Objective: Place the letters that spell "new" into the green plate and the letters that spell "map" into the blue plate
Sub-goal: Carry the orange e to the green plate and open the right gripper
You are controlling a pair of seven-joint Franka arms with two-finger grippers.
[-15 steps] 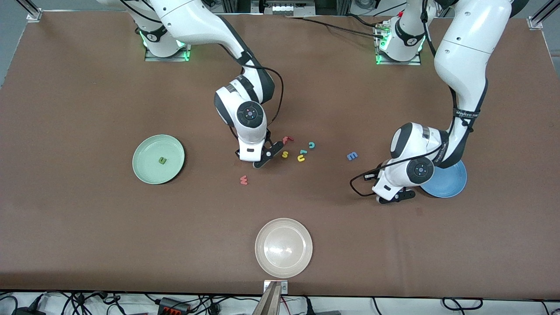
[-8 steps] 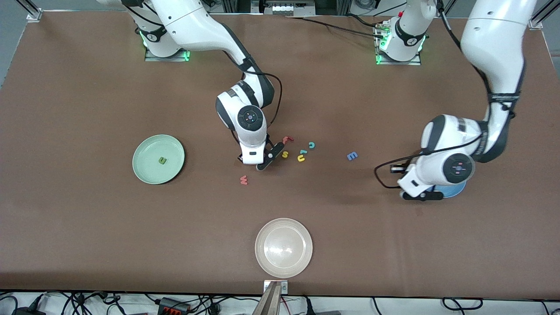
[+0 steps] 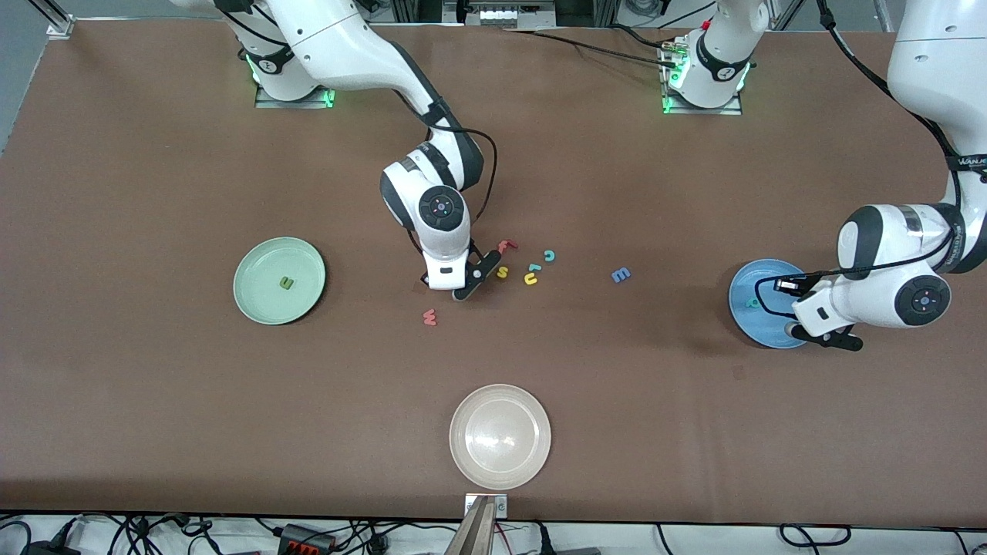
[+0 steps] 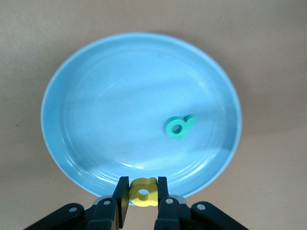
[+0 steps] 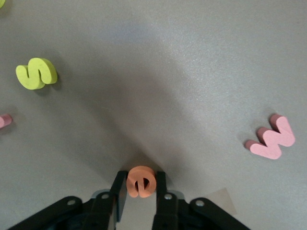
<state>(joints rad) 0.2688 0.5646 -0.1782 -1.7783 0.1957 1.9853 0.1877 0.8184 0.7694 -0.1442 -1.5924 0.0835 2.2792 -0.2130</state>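
Two-arm letter sorting on the brown worktop [image 3: 154,401], seen from the front camera. The green plate [image 3: 258,297] lies toward the right arm's end and already holds the olive "n" [image 3: 287,283] near its centre. The blue plate [image 3: 744,289] lies toward the left arm's end and holds the teal "p" [image 4: 179,127], resting flat at about three o'clock from the plate's middle in the left wrist view. The left hand [image 4: 143,201] is clamped on the yellow "a" [image 4: 143,191] and hangs over the plate's rim, so this letter is not yet set down. The right hand [image 5: 140,191] is down at the worktop in the middle of the table, its fingers [image 5: 120,189] closed on the orange "e" [image 5: 141,181], which appears not to be lifted yet. The salmon "w" [image 3: 429,316] lies loose at about seven o'clock from that hand, nearer to the front camera. The blue "m" [image 3: 621,274] lies loose between the letter cluster and the blue plate. Distractors remain beside the right hand: the yellow "s" [image 3: 503,271], the yellow "u" [image 3: 530,279], the red "f" [image 3: 505,246], the teal "c" [image 3: 549,256] and the teal "l" [image 3: 533,267]. A beige plate [image 3: 532,462] sits nearest the front camera. By this reckoning, two letters are placed, two are in hand, and "w" and "m" are left.
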